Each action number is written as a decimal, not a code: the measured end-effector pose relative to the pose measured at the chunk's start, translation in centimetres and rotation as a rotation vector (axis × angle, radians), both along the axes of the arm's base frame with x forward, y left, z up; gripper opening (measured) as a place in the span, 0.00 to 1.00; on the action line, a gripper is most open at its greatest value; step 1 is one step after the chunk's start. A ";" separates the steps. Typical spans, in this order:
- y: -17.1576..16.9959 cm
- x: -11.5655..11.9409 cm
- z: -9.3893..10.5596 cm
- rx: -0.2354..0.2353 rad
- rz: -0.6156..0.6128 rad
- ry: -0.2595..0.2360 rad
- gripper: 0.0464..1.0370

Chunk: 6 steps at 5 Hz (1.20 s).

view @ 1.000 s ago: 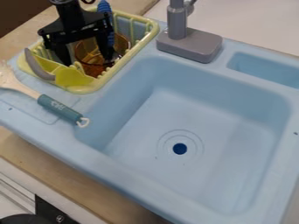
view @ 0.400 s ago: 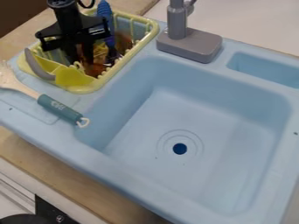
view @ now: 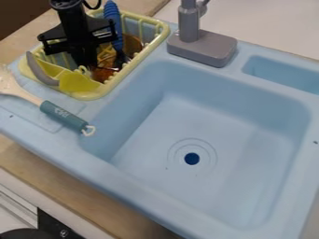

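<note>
My gripper (view: pixel 88 64) is down in the yellow rack (view: pixel 163 31), fingers together by the amber cup (view: pixel 132 44); can't tell if it's pinched.

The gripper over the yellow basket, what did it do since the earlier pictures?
The gripper's two fingers were spread wide, and now they have come together inside the yellow basket. The right-hand finger in the view swung left. I can't tell if they pinch anything. The brush, the blue handle and the grey faucet stayed put.
</note>
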<state>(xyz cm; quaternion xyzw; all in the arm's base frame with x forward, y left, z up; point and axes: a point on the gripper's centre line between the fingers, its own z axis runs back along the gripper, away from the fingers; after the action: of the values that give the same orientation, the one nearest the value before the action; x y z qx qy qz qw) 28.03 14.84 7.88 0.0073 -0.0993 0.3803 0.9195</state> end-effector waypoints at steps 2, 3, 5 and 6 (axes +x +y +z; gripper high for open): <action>0.0 -0.8 1.6 -0.041 -0.012 -0.023 0.01; 0.1 -1.1 2.1 -0.057 -0.021 -0.034 0.01; 0.3 -0.8 4.2 -0.059 -0.012 -0.081 0.01; 0.1 -0.5 5.4 -0.031 0.028 -0.083 0.01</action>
<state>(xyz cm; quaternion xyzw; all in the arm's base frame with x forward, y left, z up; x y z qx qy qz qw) 27.48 14.92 13.25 -0.0214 -0.1313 0.3947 0.9091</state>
